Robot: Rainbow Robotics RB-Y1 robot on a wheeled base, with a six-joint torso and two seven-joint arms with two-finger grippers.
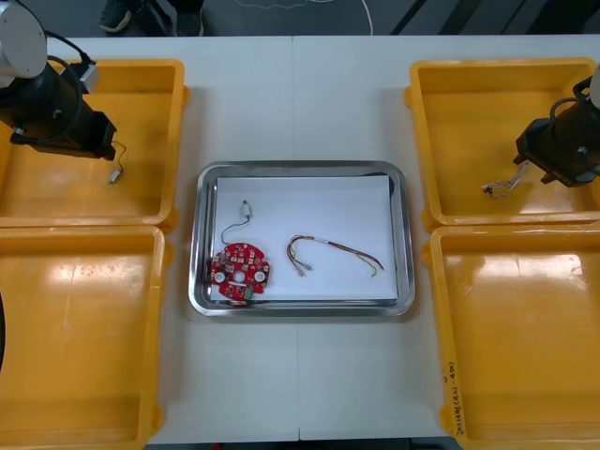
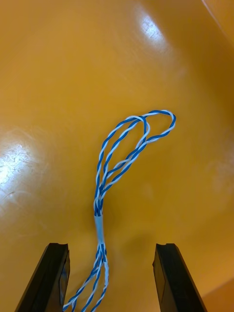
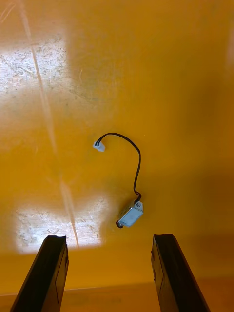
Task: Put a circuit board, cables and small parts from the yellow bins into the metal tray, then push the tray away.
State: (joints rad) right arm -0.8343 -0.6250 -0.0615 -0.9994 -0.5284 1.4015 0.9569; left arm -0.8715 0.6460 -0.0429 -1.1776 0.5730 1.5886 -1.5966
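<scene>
The metal tray (image 1: 398,234), white inside, sits mid-table holding a round red circuit board (image 1: 242,272), a black cable (image 1: 236,217) and a red and yellow cable (image 1: 333,253). My right gripper (image 2: 110,278) is open in the far right yellow bin (image 1: 469,122), its fingers (image 2: 52,278) either side of a twisted blue and white cable (image 2: 124,156) that lies on the bin floor (image 1: 497,186). My left gripper (image 3: 108,273) is open in the far left yellow bin (image 1: 141,187), just short of a small metal part (image 3: 130,215) on a black lead (image 1: 116,172).
Two more yellow bins stand near me, one at the left (image 1: 84,337) and one at the right (image 1: 525,337). Bare table runs around the tray and beyond it to the far edge.
</scene>
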